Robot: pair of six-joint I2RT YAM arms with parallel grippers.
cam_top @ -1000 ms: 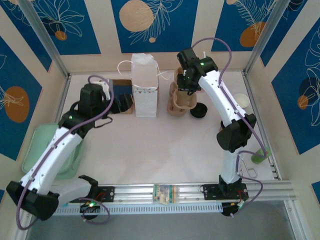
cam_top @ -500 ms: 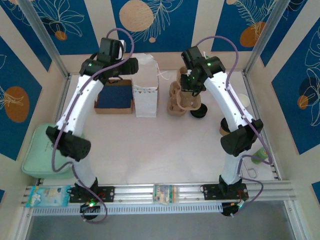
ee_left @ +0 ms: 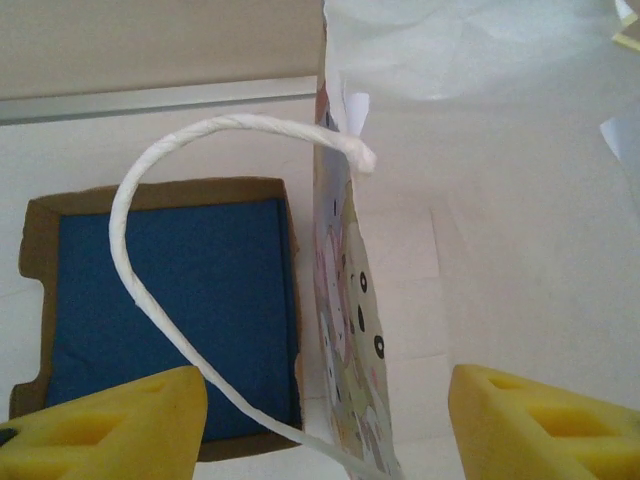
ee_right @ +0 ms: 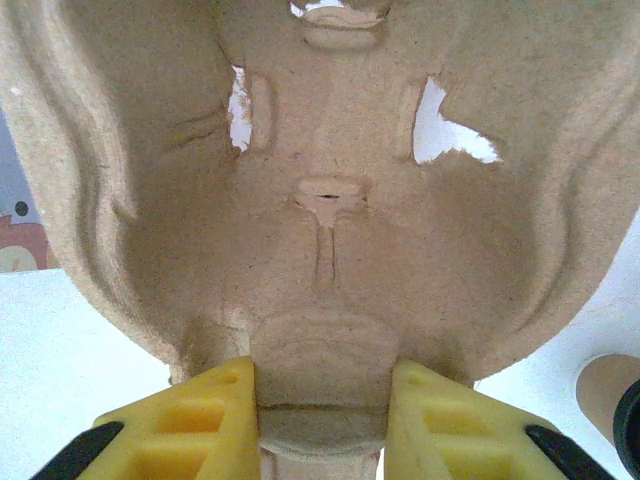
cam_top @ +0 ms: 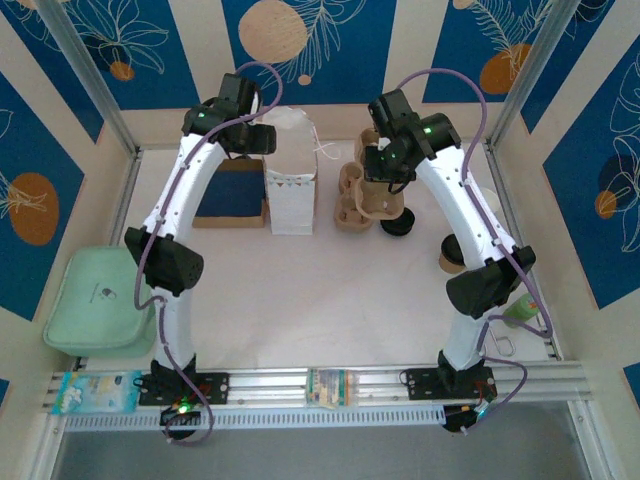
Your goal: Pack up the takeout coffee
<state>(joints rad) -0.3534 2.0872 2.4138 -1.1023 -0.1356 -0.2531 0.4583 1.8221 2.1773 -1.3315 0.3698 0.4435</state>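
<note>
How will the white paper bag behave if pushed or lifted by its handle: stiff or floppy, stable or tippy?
Probably light and floppy: the white paper bag has thin walls, creased at the top. Its twisted handle is a thin cord, so it would likely flex before the bag moves. Standing tall on a narrow base, it may tip if pushed high.

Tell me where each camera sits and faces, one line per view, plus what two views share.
Top external: above and behind the bases, looking down at the table; both arms show, left gripper at the white paper bag, right gripper at the pulp carrier.
Left wrist: looks down along the bag's wall at a blue-lined box; its open yellow fingers show.
Right wrist: faces the carrier up close; its fingers pinch the carrier's narrow middle.
Shared: top and left wrist views both show bag and box.
</note>
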